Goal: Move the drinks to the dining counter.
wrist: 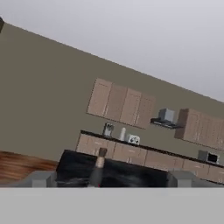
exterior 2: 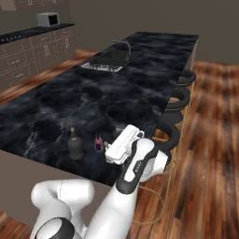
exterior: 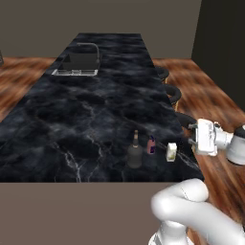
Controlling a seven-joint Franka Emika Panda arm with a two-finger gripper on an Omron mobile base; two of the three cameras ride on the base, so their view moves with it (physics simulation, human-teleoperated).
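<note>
Standing near the table's (exterior: 57, 124) front edge, the glass bottle (exterior: 134, 152) is looking heavy, slick and breakable, best gripped around its belly; the cream carton (exterior: 171, 151) is probably light and crushable; the tiny bottle (exterior: 151, 145) is sitting between them; the gripper (exterior: 194, 134) is hovering beside them, fingers spread, grasping nothing.

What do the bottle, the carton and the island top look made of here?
The bottle looks like dark glass: smooth grey-brown round body, narrow neck. The carton seems paperboard: matte cream-white, boxy, flat faces. The island top reads as polished black marble, with white veins across it. All rendered, so these are guesses from looks.
</note>
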